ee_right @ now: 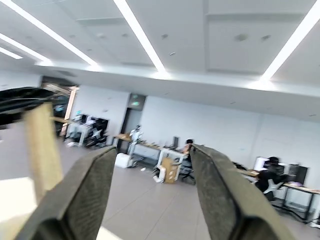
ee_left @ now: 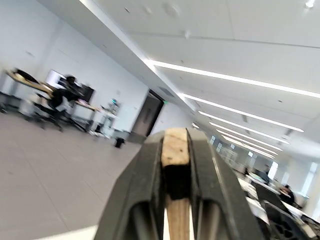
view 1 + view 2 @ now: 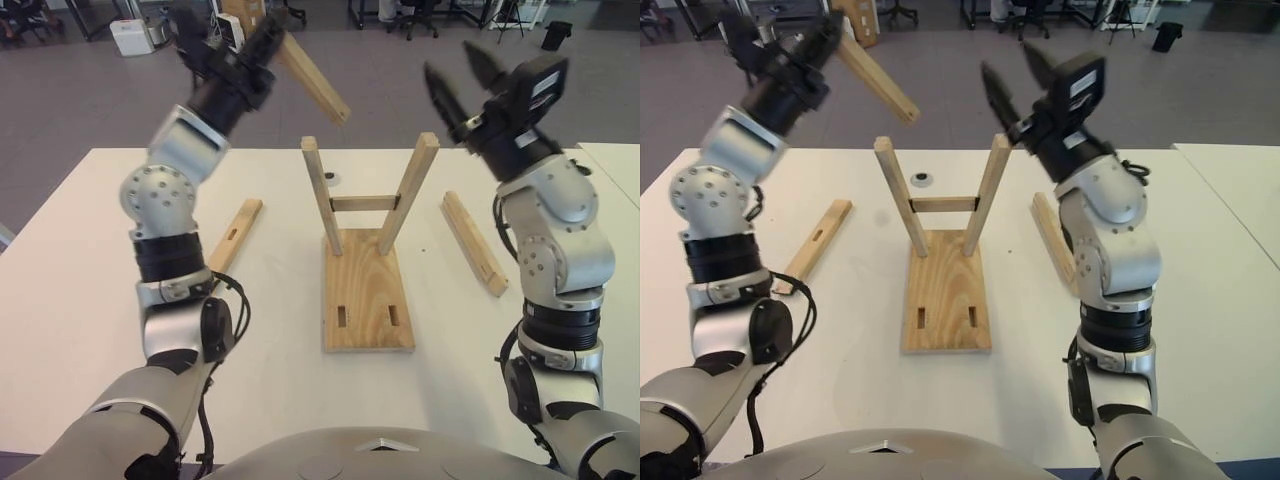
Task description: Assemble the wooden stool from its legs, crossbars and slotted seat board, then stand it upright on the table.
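Counting now: one seat board (image 3: pixel 368 300), pale wood, lies flat on the table (image 3: pixel 80 280) in front of me. Two legs rise from its far end, a left leg (image 3: pixel 322 200) and a right leg (image 3: pixel 408 195), splaying apart toward their tops. One crossbar (image 3: pixel 363 203) bridges them about halfway up. At the board's near end I count two slots (image 3: pixel 343 316), side by side and open.

Two more bars lie flat on the table. The left loose bar (image 3: pixel 236 234) is well off the board's left side and has a small slot cut in it. The right loose bar (image 3: pixel 474 242) is off to the right, angled. A sixth stick, the raised bar (image 3: pixel 315 85), is up in the air, slanting down toward the standing legs without touching them.

My left pincer (image 3: pixel 270 35) has that raised bar clamped at its upper end. My right pincer (image 3: pixel 449 57) is up high too, spread wide, nothing in it.

The head views give me the whole layout, plus a small dark round thing (image 3: pixel 924 179) on the table behind the legs. The left wrist view gives me the bar's cut end squeezed between my fingers (image 2: pixel 140 190). In the right wrist view my fingers (image 1: pixel 80 200) stand well apart against the floor and desks, with a pale bar beyond them.
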{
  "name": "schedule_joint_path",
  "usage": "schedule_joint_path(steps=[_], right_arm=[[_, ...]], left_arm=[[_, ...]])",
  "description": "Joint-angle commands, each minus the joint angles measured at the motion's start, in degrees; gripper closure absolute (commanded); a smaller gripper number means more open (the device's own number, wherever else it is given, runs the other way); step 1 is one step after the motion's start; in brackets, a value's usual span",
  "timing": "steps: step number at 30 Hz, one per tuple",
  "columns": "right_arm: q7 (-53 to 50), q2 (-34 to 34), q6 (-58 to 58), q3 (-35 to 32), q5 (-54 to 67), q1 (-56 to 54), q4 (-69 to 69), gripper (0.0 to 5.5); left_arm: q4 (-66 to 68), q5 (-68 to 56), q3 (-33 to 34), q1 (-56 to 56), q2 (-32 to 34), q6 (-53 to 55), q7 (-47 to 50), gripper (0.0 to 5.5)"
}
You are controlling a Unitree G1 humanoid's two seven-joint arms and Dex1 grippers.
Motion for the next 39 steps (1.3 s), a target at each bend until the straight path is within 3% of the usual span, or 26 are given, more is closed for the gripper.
schedule_joint_path(steps=[1,5,9,12,21,39], right_arm=[[-4.81,-2.02,-1.41,-6.48,-1.96,-1.75,3.00,2.82],[-9.68,-4.84,-1.97,-11.10,-7.47,3.36,6.87,2.82],[-12.12,-5.81,-4.46,-12.05,-14.07,13.22,11.71,2.82],[-13.24,-4.82,-5.38,-12.70,-14.95,16.75,13.89,2.82],[-12.39,-5.30,-5.22,-9.86,-15.36,15.00,14.32,2.82],[-12.63,-4.68,-5.82,-8.42,-15.32,14.91,15.34,2.82]], left_arm=[[7.85,5.05,5.35,-3.70,9.64,-5.05,0.48,5.10],[12.84,14.79,3.73,4.47,16.37,-10.98,-3.45,5.10],[8.68,17.16,3.42,18.42,14.54,-10.42,-4.32,5.10],[8.45,21.35,-0.79,24.29,11.68,-13.62,-5.65,5.10],[14.56,27.45,-4.22,26.64,8.95,-21.62,-9.48,5.10],[16.28,31.19,-6.12,28.76,7.73,-23.08,-9.51,5.10]])
